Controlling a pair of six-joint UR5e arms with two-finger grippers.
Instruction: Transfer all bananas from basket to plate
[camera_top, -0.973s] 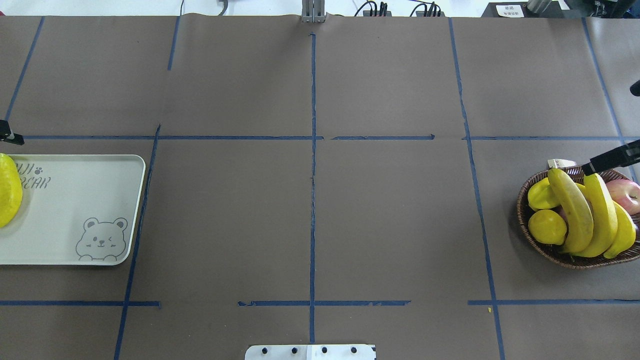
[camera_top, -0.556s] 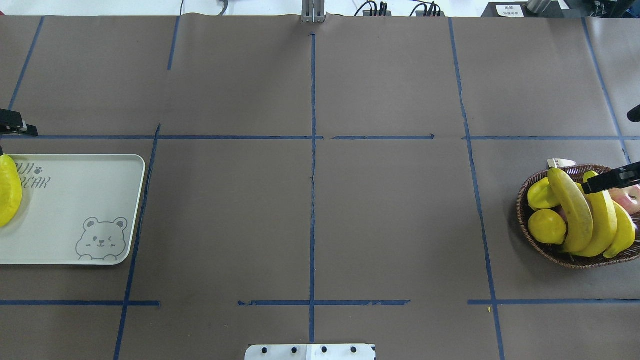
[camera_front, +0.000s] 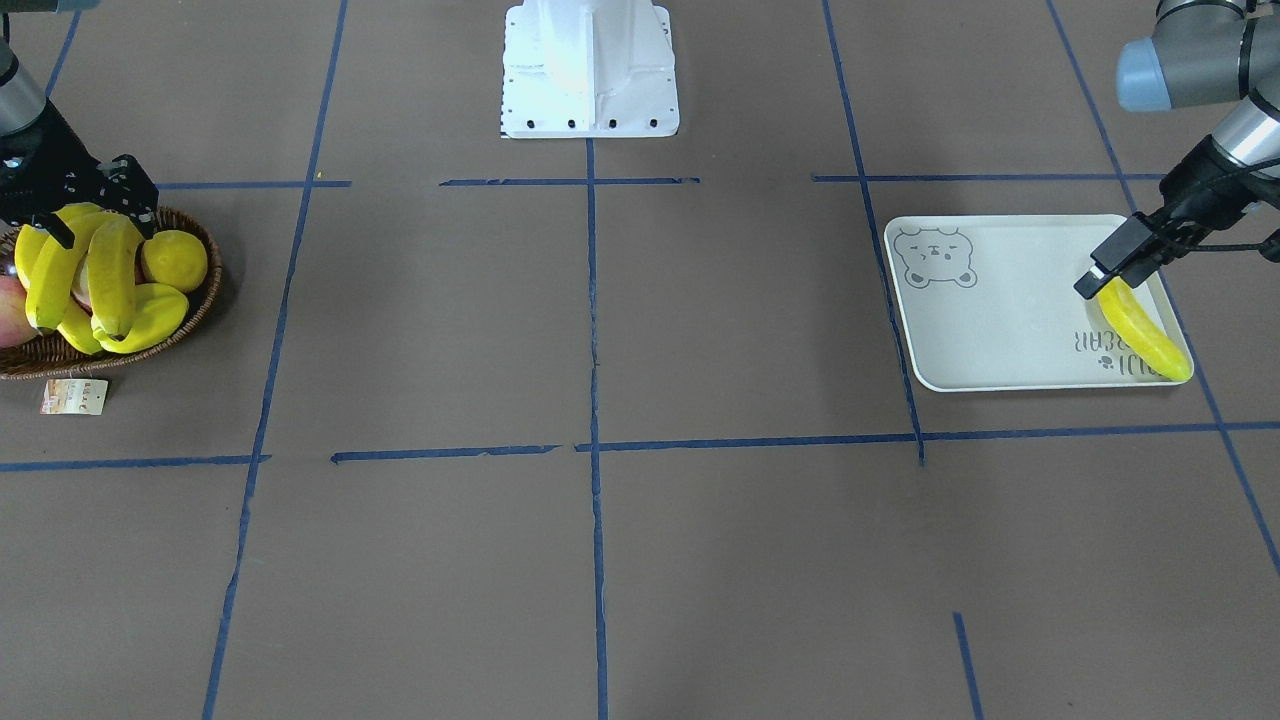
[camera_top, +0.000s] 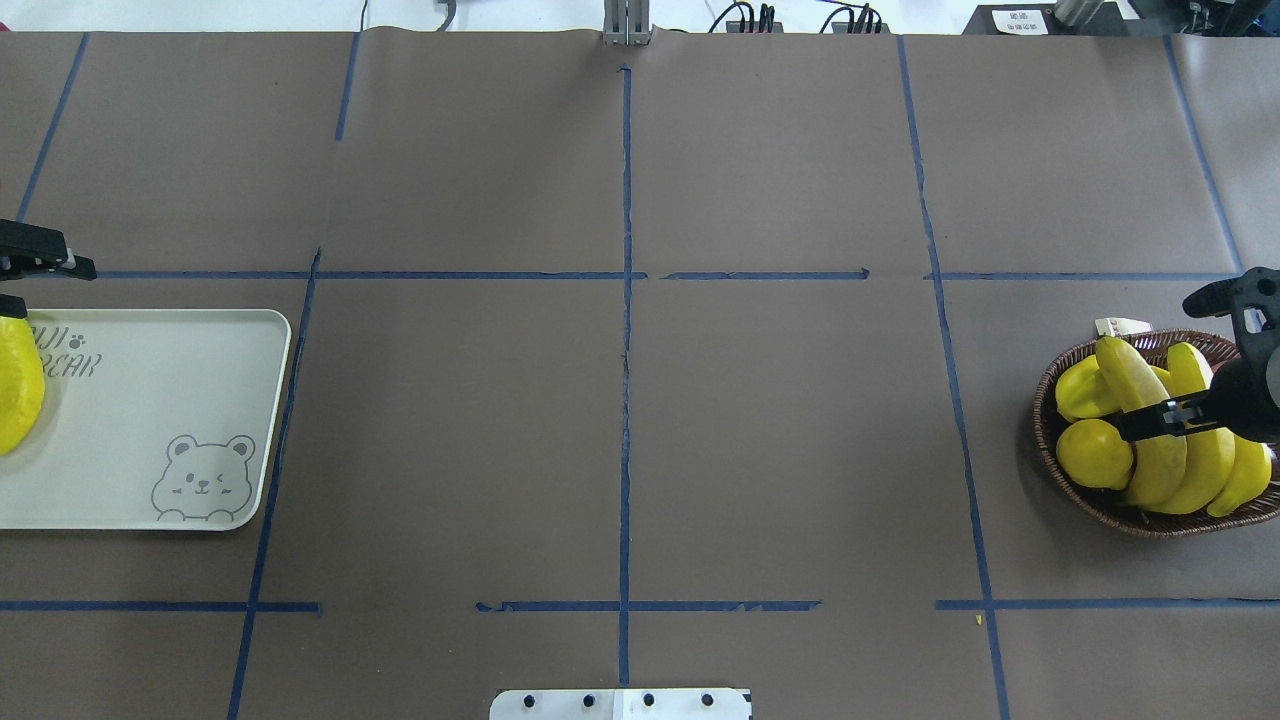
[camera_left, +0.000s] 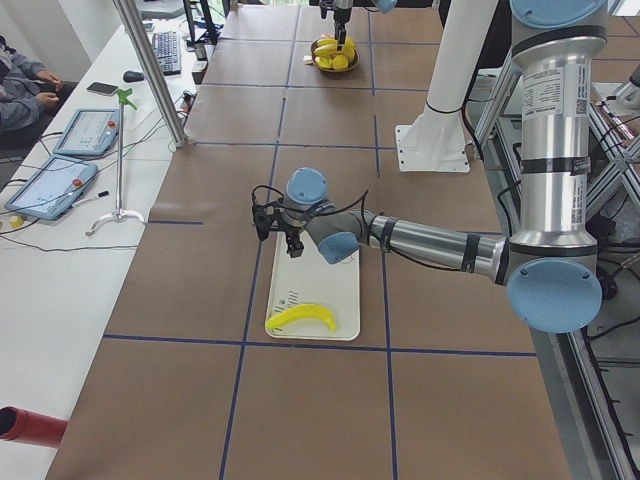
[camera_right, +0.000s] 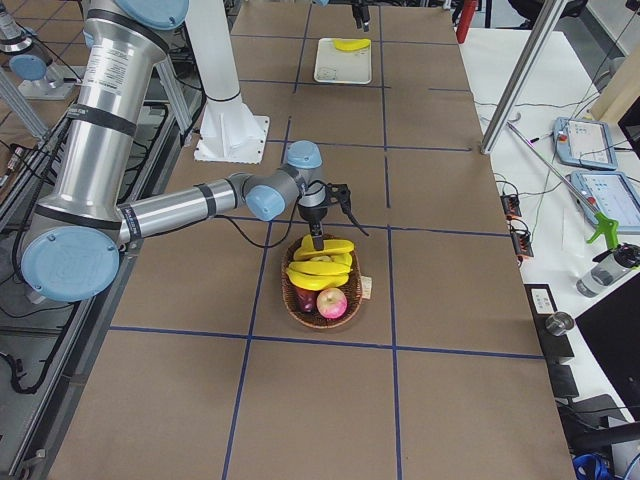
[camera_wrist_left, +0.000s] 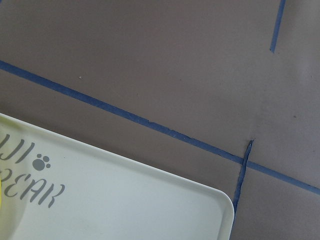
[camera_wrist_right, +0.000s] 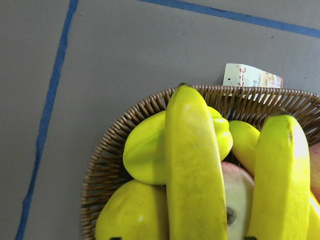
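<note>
Three bananas (camera_top: 1128, 375) lie in the dark wicker basket (camera_top: 1045, 400) at the table's right end; they also show in the right wrist view (camera_wrist_right: 195, 165). My right gripper (camera_top: 1165, 415) is open and low over them, its tips on either side of the front banana. It also shows in the front-facing view (camera_front: 100, 225). A fourth banana (camera_front: 1140, 335) lies on the white bear plate (camera_front: 1000, 320), at its outer end. My left gripper (camera_front: 1095, 280) hangs high above the plate, open and empty.
The basket also holds a starfruit (camera_top: 1080, 390), a lemon (camera_top: 1095, 452) and a red apple (camera_front: 10, 310). Its paper tag (camera_top: 1120, 326) lies on the far side. The robot's base (camera_front: 590, 70) stands at the near middle edge.
My right gripper has come toward the robot and down onto the bananas in the basket. My left gripper has shifted a little inward over the plate's far edge. The banana on the plate has not moved.
</note>
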